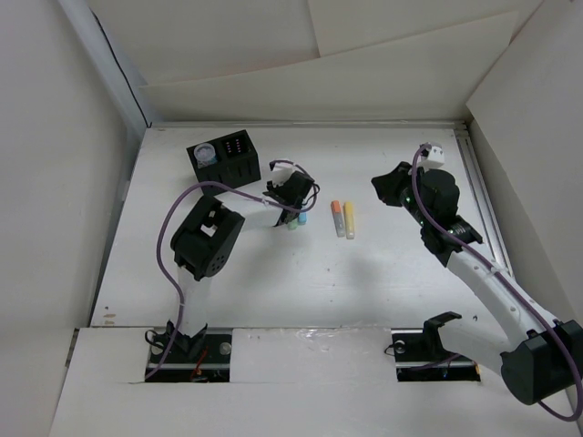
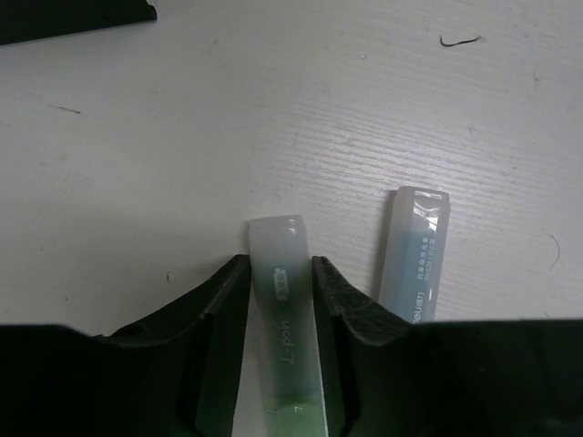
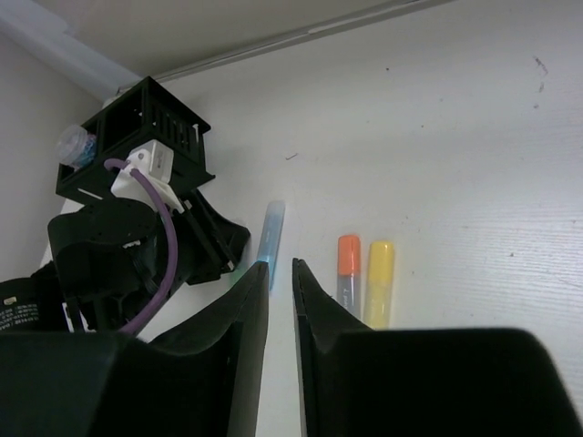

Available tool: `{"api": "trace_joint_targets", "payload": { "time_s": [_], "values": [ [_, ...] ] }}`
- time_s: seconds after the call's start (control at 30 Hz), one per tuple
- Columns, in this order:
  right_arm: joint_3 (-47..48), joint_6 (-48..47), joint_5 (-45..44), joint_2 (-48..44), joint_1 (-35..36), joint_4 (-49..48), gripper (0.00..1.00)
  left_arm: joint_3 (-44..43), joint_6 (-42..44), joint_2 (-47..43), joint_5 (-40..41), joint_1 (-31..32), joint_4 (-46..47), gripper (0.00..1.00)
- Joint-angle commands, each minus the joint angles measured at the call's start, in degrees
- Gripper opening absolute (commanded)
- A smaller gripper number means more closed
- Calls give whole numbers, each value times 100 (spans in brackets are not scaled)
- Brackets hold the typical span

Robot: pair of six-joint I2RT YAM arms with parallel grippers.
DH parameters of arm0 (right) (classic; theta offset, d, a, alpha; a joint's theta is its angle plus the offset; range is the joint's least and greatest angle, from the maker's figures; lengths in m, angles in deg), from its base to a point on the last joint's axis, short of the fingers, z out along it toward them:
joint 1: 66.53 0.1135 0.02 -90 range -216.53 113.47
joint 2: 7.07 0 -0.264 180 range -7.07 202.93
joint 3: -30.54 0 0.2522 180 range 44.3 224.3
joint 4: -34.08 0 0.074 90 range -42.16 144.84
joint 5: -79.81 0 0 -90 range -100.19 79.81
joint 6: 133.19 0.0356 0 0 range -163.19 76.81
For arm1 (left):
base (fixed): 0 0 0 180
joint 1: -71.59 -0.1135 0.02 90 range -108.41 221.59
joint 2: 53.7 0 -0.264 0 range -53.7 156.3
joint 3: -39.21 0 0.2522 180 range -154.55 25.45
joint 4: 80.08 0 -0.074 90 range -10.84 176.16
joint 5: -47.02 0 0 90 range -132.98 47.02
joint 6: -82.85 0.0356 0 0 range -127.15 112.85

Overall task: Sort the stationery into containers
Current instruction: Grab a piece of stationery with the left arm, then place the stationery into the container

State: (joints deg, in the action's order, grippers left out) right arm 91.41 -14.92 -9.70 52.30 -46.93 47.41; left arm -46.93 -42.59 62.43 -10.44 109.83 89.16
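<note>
My left gripper [image 2: 281,264] is down on the table, closing on the green marker [image 2: 282,300], with both fingers at its sides. The light blue marker [image 2: 412,264] lies just to its right, untouched. The orange marker [image 1: 337,217] and yellow marker [image 1: 349,219] lie side by side mid-table. The black organizer [image 1: 239,159] stands at the back left with the clear round cup piece [image 1: 208,153] in its left corner. My right gripper [image 3: 281,266] hovers shut and empty to the right of the markers, pointing toward the light blue one [image 3: 271,232].
White walls close in the table at the back and on both sides. The left arm [image 3: 137,246] with its purple cable sits between the organizer [image 3: 155,118] and the markers.
</note>
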Motion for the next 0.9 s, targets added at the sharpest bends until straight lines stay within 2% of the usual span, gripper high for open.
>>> {"api": "trace_joint_targets", "payload": {
  "time_s": [0.0, 0.13, 0.47, 0.57, 0.8, 0.87],
  "values": [
    [237, -59, 48, 4, 44, -221, 24, -232, 55, 84, 218, -1, -195, 27],
    [237, -59, 48, 4, 44, -221, 41, -233, 55, 85, 323, -1, -195, 14],
    [237, -59, 48, 4, 44, -221, 43, 294, 116, -1004, 271, -1, -73, 4],
    [290, -59, 48, 4, 44, -221, 43, 295, 169, -1391, 271, -1, -72, 4],
    [290, -59, 48, 4, 44, -221, 43, -354, 336, -1779, 367, -1, -186, 5],
    [290, -59, 100, 4, 44, -221, 43, -540, 406, -1910, 307, -219, -186, 6]
  ]
}}
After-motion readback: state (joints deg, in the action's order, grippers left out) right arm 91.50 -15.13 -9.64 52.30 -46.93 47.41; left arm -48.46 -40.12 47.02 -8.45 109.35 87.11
